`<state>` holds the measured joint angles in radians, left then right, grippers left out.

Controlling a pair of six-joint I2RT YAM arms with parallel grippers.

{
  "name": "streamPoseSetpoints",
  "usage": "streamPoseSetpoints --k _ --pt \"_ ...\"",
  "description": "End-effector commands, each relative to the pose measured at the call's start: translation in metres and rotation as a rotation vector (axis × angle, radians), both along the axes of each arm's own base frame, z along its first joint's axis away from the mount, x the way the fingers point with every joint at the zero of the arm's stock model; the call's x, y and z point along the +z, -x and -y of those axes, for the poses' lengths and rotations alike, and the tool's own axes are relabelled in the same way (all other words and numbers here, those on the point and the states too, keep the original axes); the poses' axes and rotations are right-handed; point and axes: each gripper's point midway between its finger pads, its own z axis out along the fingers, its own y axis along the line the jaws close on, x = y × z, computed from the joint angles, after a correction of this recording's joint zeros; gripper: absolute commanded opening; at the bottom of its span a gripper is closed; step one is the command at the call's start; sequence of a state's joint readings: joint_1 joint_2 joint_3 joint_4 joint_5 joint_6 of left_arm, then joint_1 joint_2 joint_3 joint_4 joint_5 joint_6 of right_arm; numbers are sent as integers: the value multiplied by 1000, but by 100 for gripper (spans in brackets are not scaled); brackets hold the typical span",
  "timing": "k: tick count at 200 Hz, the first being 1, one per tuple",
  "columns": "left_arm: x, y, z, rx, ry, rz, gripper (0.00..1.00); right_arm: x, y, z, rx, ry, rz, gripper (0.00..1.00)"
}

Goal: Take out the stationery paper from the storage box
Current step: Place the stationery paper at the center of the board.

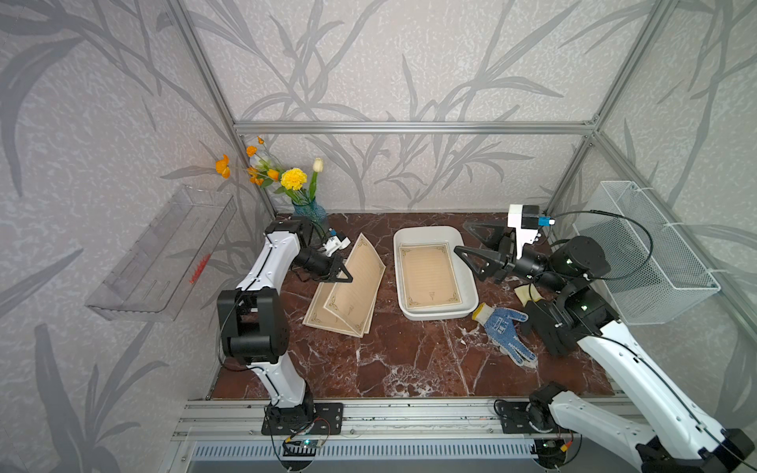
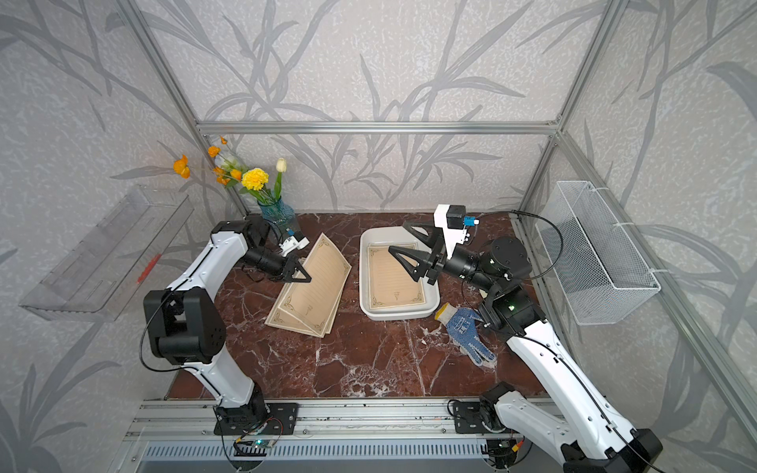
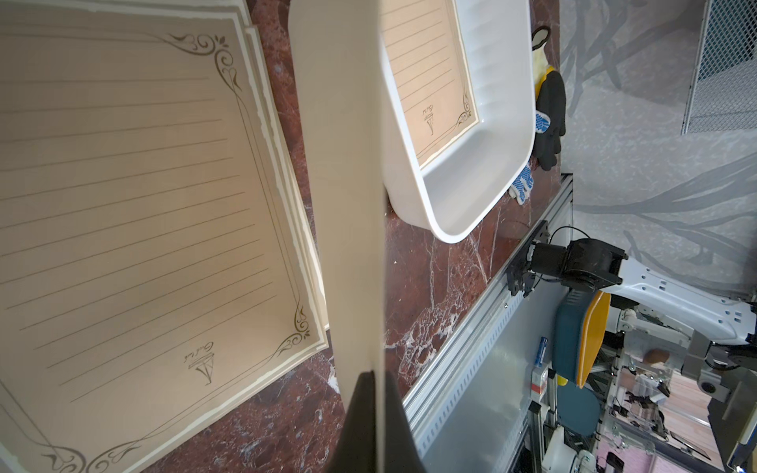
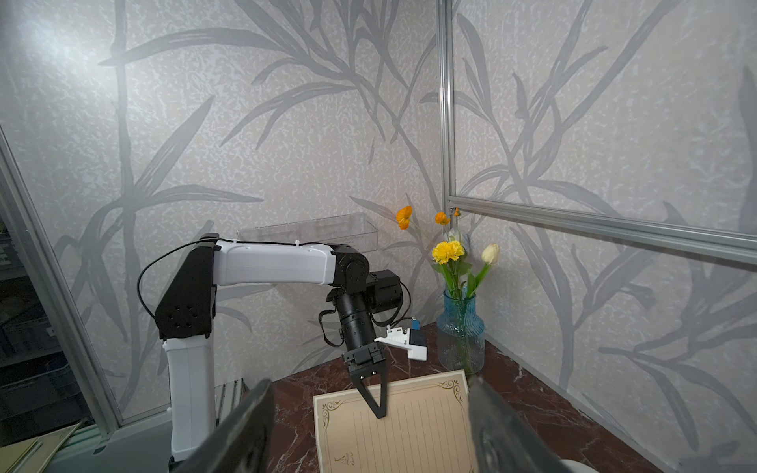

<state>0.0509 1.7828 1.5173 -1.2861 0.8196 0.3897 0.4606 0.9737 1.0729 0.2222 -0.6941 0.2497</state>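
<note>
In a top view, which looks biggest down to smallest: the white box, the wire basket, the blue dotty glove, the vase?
1. Wire basket, though it hangs higher up, maybe nearer the camera, which may help.
2. White box.
3. Blue dotty glove.
4. Vase.

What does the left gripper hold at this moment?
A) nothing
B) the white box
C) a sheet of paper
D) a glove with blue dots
C: the left gripper is shut on the edge of a sheet of paper, which hangs tilted above the pile beside the box.
</note>
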Motion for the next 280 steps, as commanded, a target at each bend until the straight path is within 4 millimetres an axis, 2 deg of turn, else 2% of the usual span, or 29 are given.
streamPoseSetpoints --k 1,40,75,96,140,192,225,280 --pt "-4 5 -3 -23 -12 -37 0 10 7 3 3 -4 42 74" --pt "-15 -5 -9 -10 -25 -87 0 7 -1 -2 16 -24 8 74" --pt "0 -14 -9 21 64 -38 0 5 -3 -3 7 -13 5 74" --pt "0 -18 -15 57 79 -31 0 4 -4 -3 2 -9 6 74" --pt "-22 -20 -34 114 11 -88 0 5 -7 -5 7 -4 8 74" --pt "-38 -26 -36 151 13 -112 0 3 -8 -8 15 3 5 74" --pt "-53 -28 -44 180 -6 -143 0 0 -7 -8 18 13 0 74" --pt "-65 -31 -60 231 -66 -161 0 0 -7 -9 19 15 4 74"
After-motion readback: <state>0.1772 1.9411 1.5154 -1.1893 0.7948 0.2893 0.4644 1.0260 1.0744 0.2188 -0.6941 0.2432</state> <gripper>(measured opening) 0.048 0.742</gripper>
